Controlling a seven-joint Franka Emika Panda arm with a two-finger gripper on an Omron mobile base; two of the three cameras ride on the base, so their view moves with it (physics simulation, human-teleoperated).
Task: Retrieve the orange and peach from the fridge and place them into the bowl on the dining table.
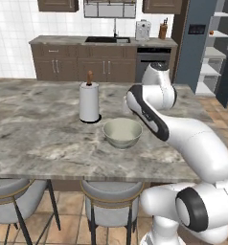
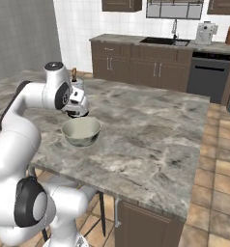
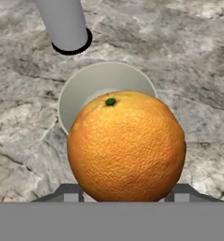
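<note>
Fingers [image 3: 70, 192] grip the orange [image 3: 126, 146] directly above the bowl [image 3: 81, 87], whose open mouth shows past the fruit toward twelve o'clock, paper towel roll [image 3: 62, 21] beyond it.

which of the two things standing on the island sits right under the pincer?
The bowl, the low, round, pale grey-green one. The pincer, shut on the orange, hangs directly above it. The tall white paper towel roll stands apart, off to one side.

The orange [image 3: 126, 146], stem end up, sits between the finger tips above the bowl [image 1: 122, 132]. The grey-green bowl stands upright on the marble dining table [image 1: 34, 134].
</note>
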